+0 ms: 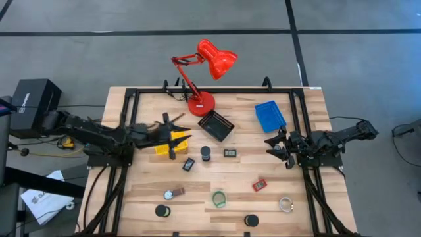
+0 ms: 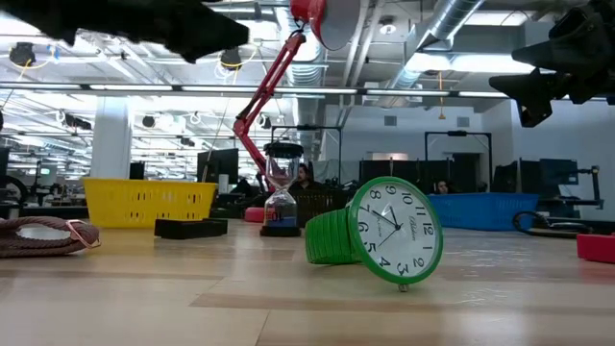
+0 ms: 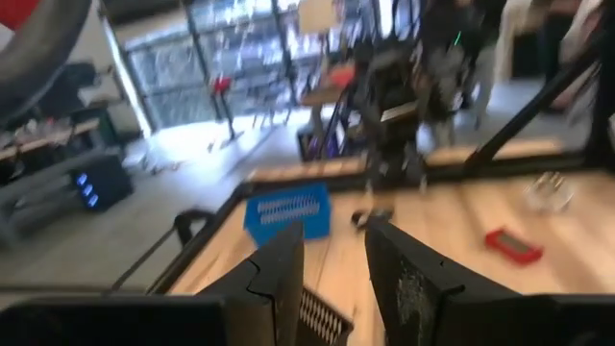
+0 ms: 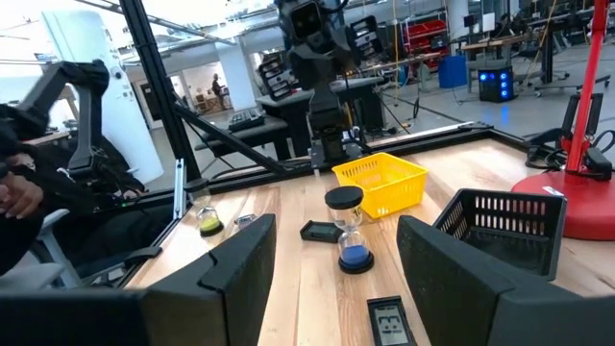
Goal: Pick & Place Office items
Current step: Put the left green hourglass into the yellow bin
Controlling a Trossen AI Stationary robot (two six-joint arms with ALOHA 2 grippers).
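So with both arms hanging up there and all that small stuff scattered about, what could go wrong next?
The hourglass stands upright and narrow; a tool coming down slightly off could tip it. The green watch rests on its edge, so a nudge might roll it away. The left tool hangs over the yellow tray, with the red lamp nearby, so a careless swing might catch either.

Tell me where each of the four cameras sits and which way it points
High: overhead, looking down at table; both arms show.
Low: at tabletop height, facing green watch; arms overhead.
Left wrist: looks across to blue tray past left gripper.
Right wrist: looks across to yellow tray past right gripper.
Shared: hourglass, low and right wrist.
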